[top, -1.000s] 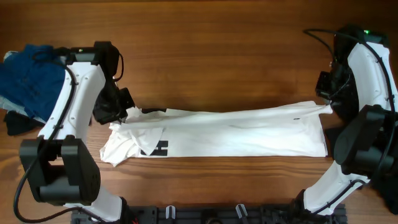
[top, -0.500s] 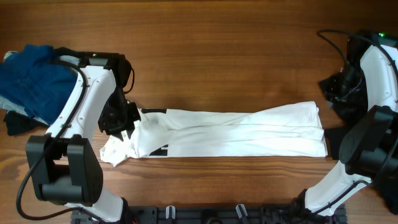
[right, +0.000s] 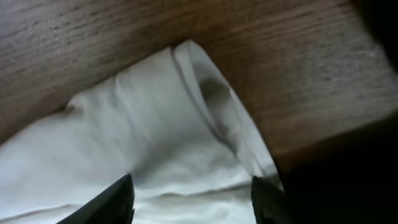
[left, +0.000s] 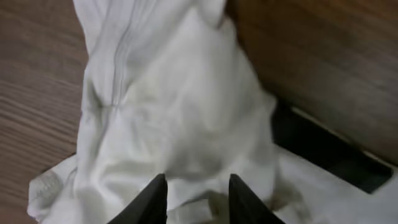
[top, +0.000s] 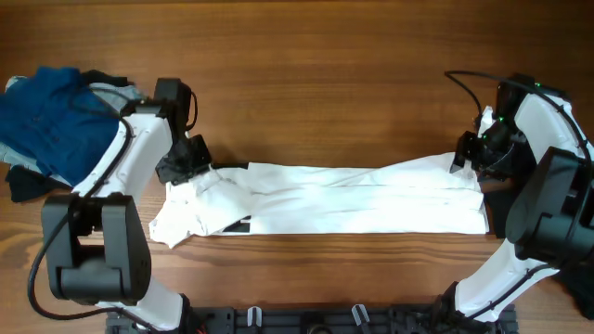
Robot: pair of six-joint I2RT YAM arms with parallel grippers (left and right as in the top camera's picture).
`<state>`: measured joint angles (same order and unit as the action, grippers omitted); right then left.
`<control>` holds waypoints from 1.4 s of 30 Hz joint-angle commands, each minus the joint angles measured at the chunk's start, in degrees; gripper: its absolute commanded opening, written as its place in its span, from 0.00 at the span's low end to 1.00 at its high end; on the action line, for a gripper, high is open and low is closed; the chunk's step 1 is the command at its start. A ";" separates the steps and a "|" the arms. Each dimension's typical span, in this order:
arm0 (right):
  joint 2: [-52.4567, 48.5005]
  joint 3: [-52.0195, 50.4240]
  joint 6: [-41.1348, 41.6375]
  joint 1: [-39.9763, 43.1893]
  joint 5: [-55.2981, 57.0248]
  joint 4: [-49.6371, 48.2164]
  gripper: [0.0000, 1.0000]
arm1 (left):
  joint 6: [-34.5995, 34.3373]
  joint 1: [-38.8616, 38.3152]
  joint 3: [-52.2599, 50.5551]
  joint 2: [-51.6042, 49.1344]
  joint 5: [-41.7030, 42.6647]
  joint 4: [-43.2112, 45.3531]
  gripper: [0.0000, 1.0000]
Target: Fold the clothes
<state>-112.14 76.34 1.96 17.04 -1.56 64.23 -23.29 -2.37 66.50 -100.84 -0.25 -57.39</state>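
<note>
The white T-shirt (top: 353, 195) lies on the table as a long narrow band running left to right, with a bit of black print (top: 241, 224) showing near its left end. My left gripper (top: 188, 160) hovers at the band's upper left corner. In the left wrist view its jaws (left: 197, 180) stand a little apart over rumpled white cloth (left: 174, 106), gripping nothing. My right gripper (top: 467, 153) is over the band's upper right corner. Its jaws (right: 192, 186) are wide apart above the folded hem (right: 143, 124).
A heap of dark-blue clothes (top: 42, 116) sits at the far left edge, with a black piece (top: 23, 186) just below it. A black rack (top: 306, 320) runs along the front edge. Bare wood lies behind the shirt.
Both grippers have opened and let go of the shirt's ends, which now rest flat on the table. The right gripper has shifted left over the hem.
</note>
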 commanded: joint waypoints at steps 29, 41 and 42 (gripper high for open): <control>-0.04 7.54 -0.55 2.19 0.94 -10.99 0.04 | -4.24 4.90 -9.03 8.70 2.38 8.55 0.32; 0.52 11.85 -2.23 -1.57 3.56 1.03 0.04 | -4.24 4.90 -9.03 8.70 3.04 8.52 0.32; 0.63 11.98 -1.99 -3.17 3.17 2.73 0.04 | -4.24 4.90 -9.03 8.70 3.39 8.55 0.32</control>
<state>-111.90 85.91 -0.69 17.82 2.04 64.27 -26.55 2.11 56.84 -92.92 1.61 -48.84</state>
